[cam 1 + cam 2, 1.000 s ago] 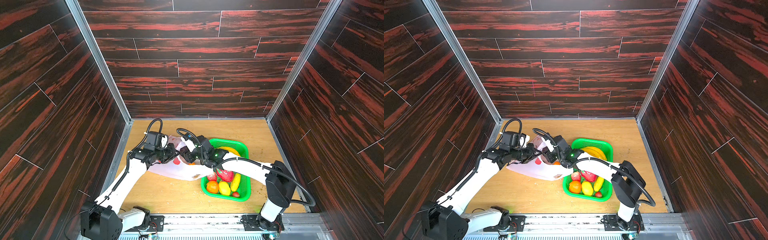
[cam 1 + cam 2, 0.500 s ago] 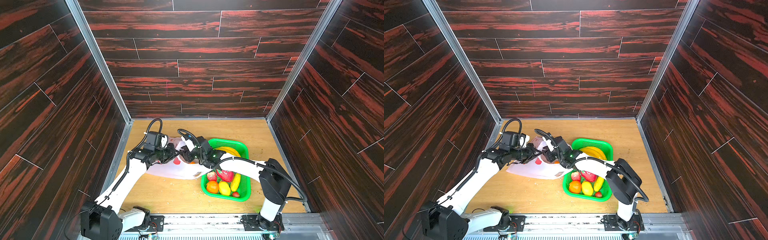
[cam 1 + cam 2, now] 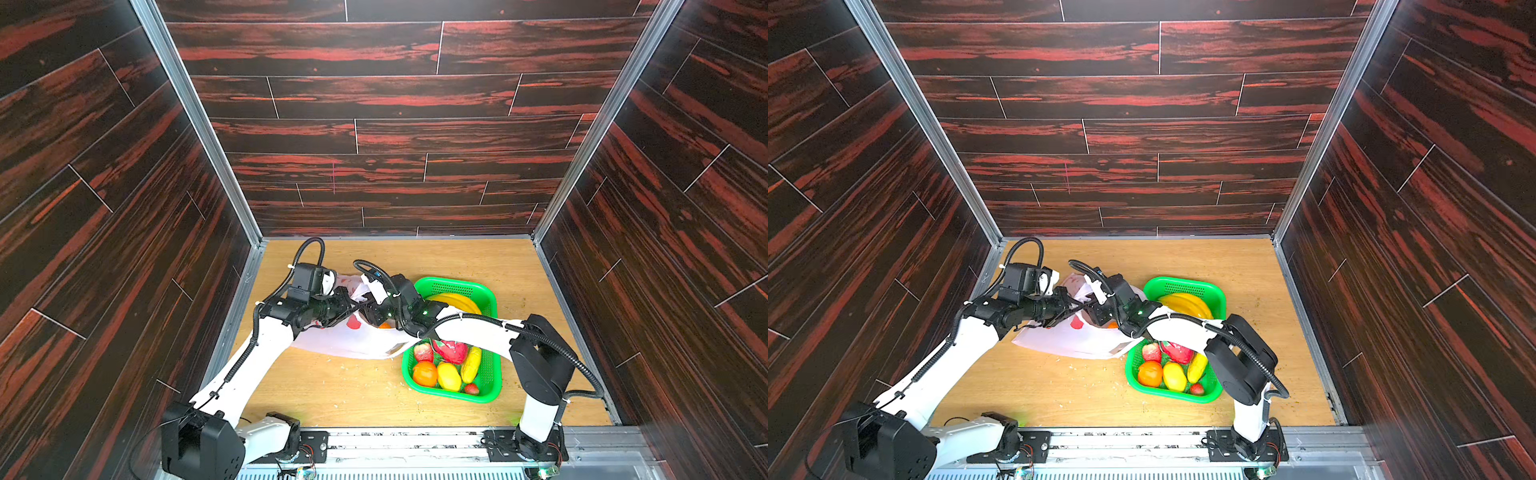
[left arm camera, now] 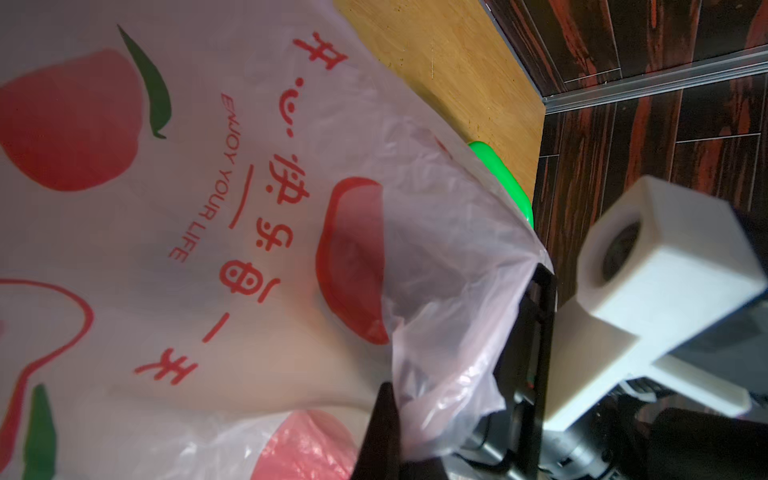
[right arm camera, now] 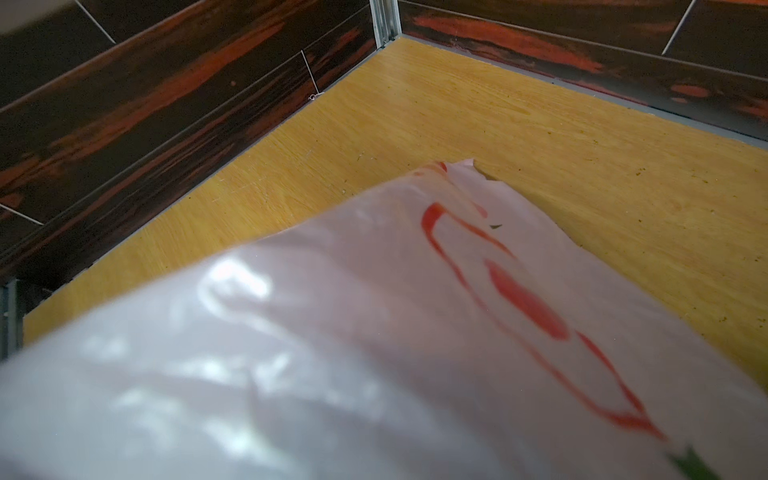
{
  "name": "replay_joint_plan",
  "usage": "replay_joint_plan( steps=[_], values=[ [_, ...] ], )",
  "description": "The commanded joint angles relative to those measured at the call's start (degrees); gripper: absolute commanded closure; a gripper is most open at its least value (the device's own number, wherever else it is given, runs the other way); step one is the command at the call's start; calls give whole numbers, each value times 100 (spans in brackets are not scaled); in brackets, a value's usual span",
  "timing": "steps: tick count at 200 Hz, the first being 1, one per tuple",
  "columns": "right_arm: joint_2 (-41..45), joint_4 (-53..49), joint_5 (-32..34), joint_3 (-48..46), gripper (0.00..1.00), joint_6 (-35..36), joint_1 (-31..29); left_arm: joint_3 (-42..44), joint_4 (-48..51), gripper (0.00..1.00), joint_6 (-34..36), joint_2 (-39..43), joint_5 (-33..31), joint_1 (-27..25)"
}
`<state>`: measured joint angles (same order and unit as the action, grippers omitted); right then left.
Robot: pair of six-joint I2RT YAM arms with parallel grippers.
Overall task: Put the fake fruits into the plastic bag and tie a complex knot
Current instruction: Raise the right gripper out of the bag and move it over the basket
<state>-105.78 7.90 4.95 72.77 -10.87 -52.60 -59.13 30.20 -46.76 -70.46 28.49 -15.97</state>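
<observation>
Plywood floor (image 3: pixel 332 395): our left gripper (image 3: pixel 352 306) pinches the rim of the thin whitish-pink printed plastic bag (image 3: pixel 345 343) beside the green perforated basket (image 3: pixel 494 374) of glossy toy fruits (image 3: pixel 449 376); whether our right gripper (image 3: pixel 375 312), at its mouth, grips, we cannot tell.

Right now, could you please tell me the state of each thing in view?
plastic bag: lying on the table, mouth open, rim pinched up.
left pincer: shut on the bag's rim.
right pincer: at the bag's mouth; open or shut, cannot tell.
green basket: upright, holding banana bunch, dragon fruit, lemon, orange, strawberries.
</observation>
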Motion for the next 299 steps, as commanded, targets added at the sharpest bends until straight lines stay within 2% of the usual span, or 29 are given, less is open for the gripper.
replay_joint_plan(
  steps=[1, 51, 56, 74, 200, 299],
  values=[
    [-102, 135, -63, 27, 40, -108, 22, 9, 2, 100, 36, 23, 23, 41],
    [55, 164, 40, -58, 31, -147, 19, 22, 13, 100, 70, 34, -16, 43],
    [73, 159, 45, -74, 21, -147, 20, 32, 15, 100, 71, 36, -11, 45],
    [144, 157, 54, -104, 16, -135, 14, 32, 15, 100, 62, 31, -27, 45],
    [681, -34, -135, -219, 16, -222, 10, 26, 39, 100, 59, 49, -65, 63],
    [1618, -280, -1088, -436, 20, -800, -84, 33, 23, 100, 53, 14, -53, 85]
  ],
)
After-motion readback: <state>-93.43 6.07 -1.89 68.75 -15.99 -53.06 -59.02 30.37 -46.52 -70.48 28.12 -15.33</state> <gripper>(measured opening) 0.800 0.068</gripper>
